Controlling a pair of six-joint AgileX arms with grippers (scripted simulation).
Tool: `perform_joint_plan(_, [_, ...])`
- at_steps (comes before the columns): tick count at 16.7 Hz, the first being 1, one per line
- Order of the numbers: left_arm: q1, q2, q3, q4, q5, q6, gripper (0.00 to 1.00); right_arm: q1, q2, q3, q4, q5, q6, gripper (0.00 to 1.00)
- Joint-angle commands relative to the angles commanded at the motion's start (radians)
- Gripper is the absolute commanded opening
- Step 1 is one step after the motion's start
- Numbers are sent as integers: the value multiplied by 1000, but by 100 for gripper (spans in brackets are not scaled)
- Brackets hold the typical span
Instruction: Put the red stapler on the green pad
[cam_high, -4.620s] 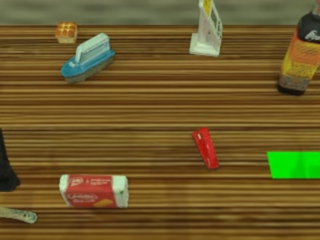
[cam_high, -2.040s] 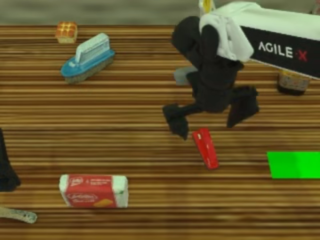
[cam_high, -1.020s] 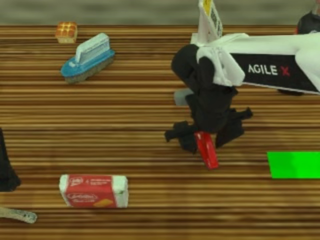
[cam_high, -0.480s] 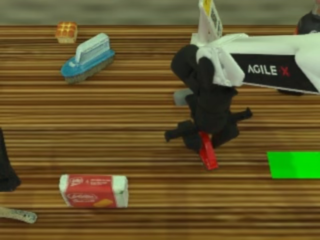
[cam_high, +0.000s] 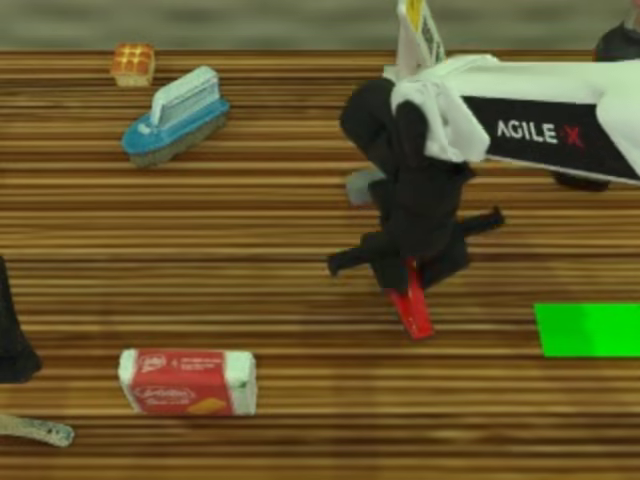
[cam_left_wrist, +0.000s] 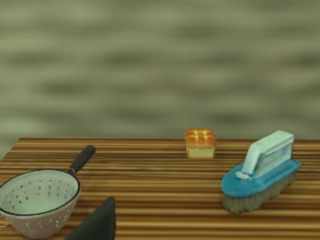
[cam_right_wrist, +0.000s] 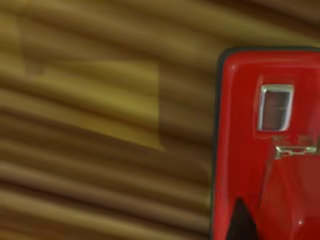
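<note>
Where the right arm reaches in from the top view's right edge, its right gripper (cam_high: 410, 268) sits low over the upper end of the red stapler (cam_high: 413, 310), with the fingers closed on that end. Only the stapler's lower end shows past the black gripper body, angled toward the bottom right. From above, whether the stapler rests on the striped wooden worktop (cam_high: 280, 220) or is raised off it cannot be told. The right wrist view shows the stapler's glossy red top (cam_right_wrist: 270, 150) on the right, with a small metal-framed window on it, against blurred wood grain.

The green pad (cam_high: 588, 330) lies flat at the right edge of the worktop, well apart from the stapler and bare.

The left gripper (cam_high: 12, 345) is parked at the left edge of the worktop; whether its fingers are open or closed cannot be told.

Other items: a blue brush (cam_high: 176, 117) and a small bread loaf (cam_high: 132, 64) at the upper left, a red-and-white packet (cam_high: 188, 381) at the lower left, and a white colander (cam_left_wrist: 39, 200) seen only in the left wrist view.
</note>
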Motion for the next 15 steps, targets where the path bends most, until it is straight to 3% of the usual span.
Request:
perform_joint_plan(7, [0,0,0,0,0,0,100,5,-78,197,-287,-1,-3,0])
perform_joint_plan(15, [0,0,0,0,0,0,100,-8,-91,199,-299,-1,31,0])
